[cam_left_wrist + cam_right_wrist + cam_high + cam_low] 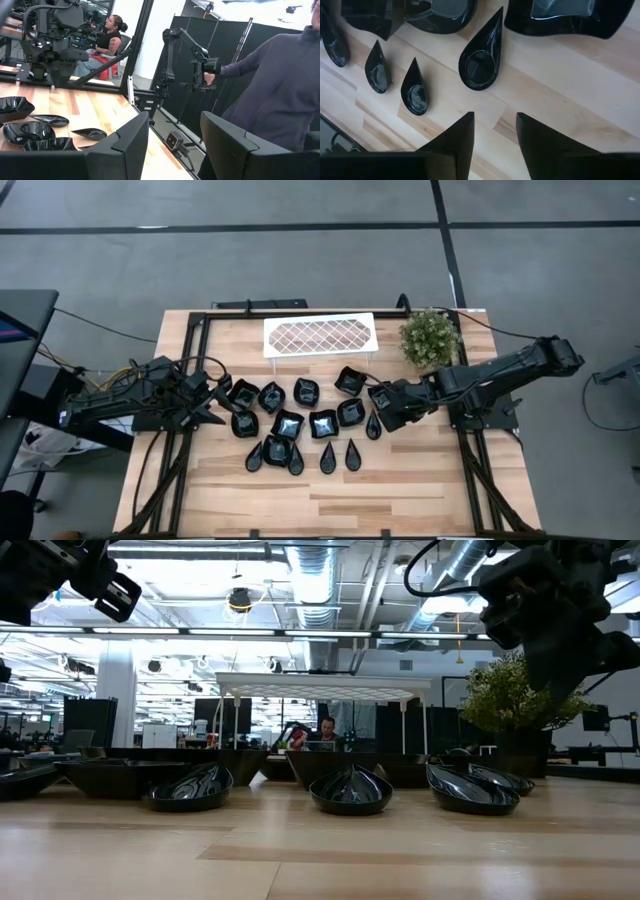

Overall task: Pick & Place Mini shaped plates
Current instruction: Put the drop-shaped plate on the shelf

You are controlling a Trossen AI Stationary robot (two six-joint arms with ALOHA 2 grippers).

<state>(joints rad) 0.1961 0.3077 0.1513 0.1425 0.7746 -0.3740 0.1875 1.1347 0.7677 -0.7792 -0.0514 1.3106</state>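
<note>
Just ahead of the right gripper, whose jaws stand parted and hold nothing, a teardrop plate lies flat on the table, point away from the fingertips. Two smaller teardrops sit off to one side, squarish plates beyond. The risk, as I judge it: the glossy, shallow rim could slip or skate under a finger that lands on wood, or the jaws could nudge a close neighbour. The right arm reaches in low from its side, wrist tipped down. Farther off, the left gripper hovers raised at the cluster's other edge, jaws apart and empty, pointing outward.
</note>
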